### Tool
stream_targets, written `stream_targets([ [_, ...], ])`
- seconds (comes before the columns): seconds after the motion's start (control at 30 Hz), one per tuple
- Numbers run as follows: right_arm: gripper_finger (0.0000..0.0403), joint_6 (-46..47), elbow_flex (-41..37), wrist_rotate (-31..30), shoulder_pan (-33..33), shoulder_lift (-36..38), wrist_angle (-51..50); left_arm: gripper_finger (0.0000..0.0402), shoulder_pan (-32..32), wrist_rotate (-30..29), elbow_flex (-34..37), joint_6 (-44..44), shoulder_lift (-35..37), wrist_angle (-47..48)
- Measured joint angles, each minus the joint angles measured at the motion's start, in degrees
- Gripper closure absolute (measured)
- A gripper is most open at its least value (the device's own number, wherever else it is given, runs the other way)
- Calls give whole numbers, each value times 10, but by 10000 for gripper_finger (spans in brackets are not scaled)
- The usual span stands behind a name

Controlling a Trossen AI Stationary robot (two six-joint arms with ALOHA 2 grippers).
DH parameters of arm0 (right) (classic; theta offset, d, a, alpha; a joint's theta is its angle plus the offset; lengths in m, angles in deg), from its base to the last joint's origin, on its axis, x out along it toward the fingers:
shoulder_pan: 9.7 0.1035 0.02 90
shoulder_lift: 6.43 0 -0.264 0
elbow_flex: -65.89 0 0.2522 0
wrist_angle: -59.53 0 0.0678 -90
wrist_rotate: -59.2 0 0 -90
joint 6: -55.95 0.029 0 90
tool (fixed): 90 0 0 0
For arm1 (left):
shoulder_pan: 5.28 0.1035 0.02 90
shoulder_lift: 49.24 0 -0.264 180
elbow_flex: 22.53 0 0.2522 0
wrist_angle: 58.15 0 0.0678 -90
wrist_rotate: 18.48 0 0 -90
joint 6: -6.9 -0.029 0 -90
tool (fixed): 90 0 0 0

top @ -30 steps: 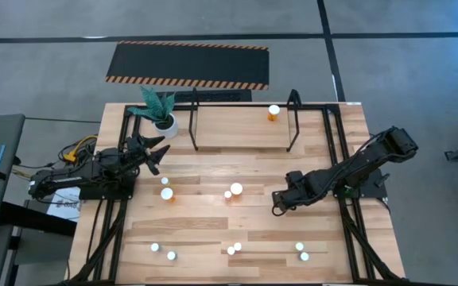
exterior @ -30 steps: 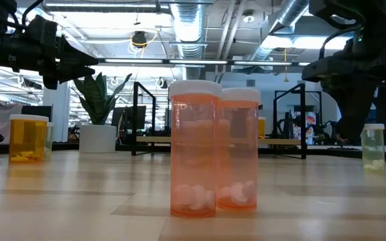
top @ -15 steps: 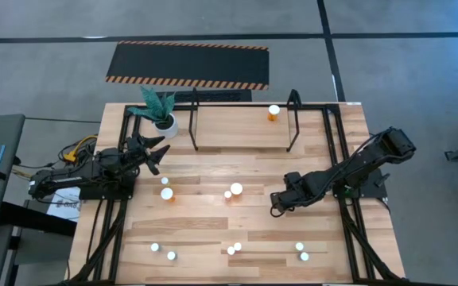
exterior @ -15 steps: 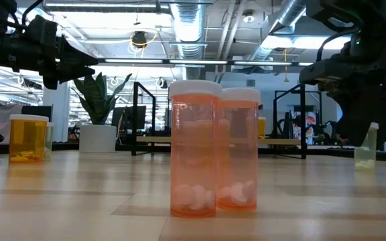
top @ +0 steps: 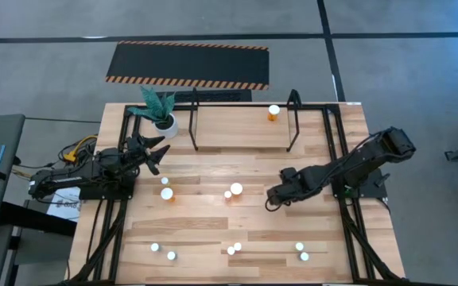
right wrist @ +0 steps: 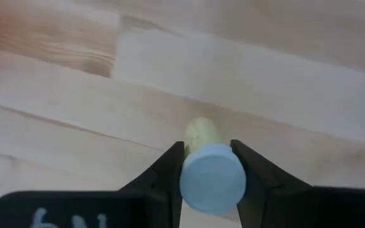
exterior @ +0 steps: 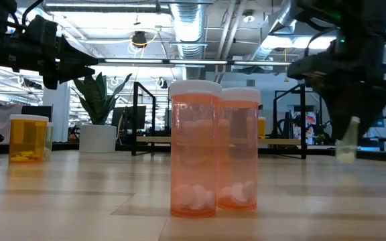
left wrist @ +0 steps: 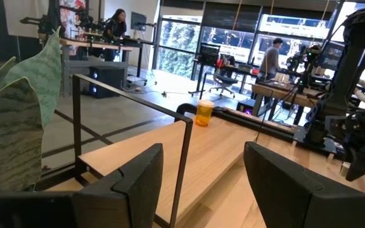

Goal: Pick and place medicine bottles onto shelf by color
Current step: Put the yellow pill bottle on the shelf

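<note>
My right gripper is shut on a small greenish medicine bottle with a white cap, right of the table's middle. My left gripper hangs open and level over the left side, with nothing between its fingers. The shelf, a black tube frame, stands at the far edge, and one orange bottle stands on it. Other bottles stand on the table: a pair at the middle, an orange one to the left, and several along the near edge. My right gripper pinches the greenish bottle at its white cap, one finger on each side. The fingers come steeply from above. The bottle hangs tilted below them, its body slanting toward the table; whether its base touches the wood I cannot tell.
A white pot with a green plant stands at the far left corner beside the shelf. A black mat with striped edges lies on the floor beyond the table. Bare wood lies between the middle pair and the shelf.
The greenish bottle stood upright on the table a second ago. My right gripper has taken hold of it at the cap, and the bottle has tipped over to a slant and shifted a little toward the table's left with the gripper.
</note>
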Motion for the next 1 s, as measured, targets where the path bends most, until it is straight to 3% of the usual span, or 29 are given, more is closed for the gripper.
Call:
stream_targets([
  [1.0,290,-383,135,-1,-181,0,-11,193,0,0,0,0,0,0],
])
